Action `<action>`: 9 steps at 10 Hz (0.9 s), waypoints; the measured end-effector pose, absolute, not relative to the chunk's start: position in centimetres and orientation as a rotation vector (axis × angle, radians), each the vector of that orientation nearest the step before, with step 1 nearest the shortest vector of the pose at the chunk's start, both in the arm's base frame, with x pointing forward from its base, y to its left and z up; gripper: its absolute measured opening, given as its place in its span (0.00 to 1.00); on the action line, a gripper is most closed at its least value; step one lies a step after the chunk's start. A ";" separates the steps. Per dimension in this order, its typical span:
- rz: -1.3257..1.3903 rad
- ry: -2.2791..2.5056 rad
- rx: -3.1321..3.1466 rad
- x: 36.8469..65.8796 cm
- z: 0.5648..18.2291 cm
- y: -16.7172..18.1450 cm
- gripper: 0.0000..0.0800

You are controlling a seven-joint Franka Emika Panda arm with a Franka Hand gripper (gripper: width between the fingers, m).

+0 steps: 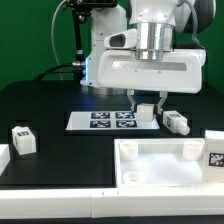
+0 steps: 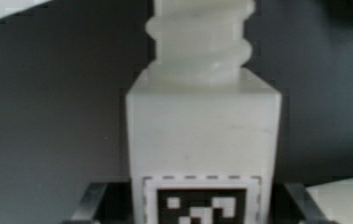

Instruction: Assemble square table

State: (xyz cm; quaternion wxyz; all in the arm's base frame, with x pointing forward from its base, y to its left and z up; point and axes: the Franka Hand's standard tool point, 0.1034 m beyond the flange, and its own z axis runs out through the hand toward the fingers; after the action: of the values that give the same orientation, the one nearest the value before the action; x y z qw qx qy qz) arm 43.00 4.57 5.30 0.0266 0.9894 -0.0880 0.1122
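Observation:
My gripper (image 1: pixel 148 112) hangs just above the black table, over the right end of the marker board (image 1: pixel 110 120). It is shut on a white table leg (image 1: pixel 148 106). In the wrist view the leg (image 2: pixel 199 110) fills the frame, its threaded end (image 2: pixel 199 40) pointing away from the jaws and its square tag (image 2: pixel 199 200) sitting between the two dark fingers (image 2: pixel 102 200). The square tabletop (image 1: pixel 165 166) lies flat at the front, toward the exterior view's right. A second tagged leg (image 1: pixel 22 138) lies on the exterior view's left, and a third (image 1: pixel 176 122) lies just beside the gripper.
Another tagged white piece (image 1: pixel 213 150) stands at the tabletop's far right edge. A plain white block (image 1: pixel 3 160) sits at the exterior view's left border. The arm's white base (image 1: pixel 140 65) rises behind the marker board.

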 end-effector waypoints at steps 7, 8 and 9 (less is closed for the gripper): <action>0.142 0.099 3.094 41.4 1.4 1.5 0.36; 0.140 0.064 3.103 41.4 1.2 3.1 0.36; 0.145 0.042 3.105 41.5 1.1 3.9 0.36</action>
State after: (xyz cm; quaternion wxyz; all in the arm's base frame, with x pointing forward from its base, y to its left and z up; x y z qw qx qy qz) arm 41.47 3.85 1.14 0.0165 0.9987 0.0136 0.0468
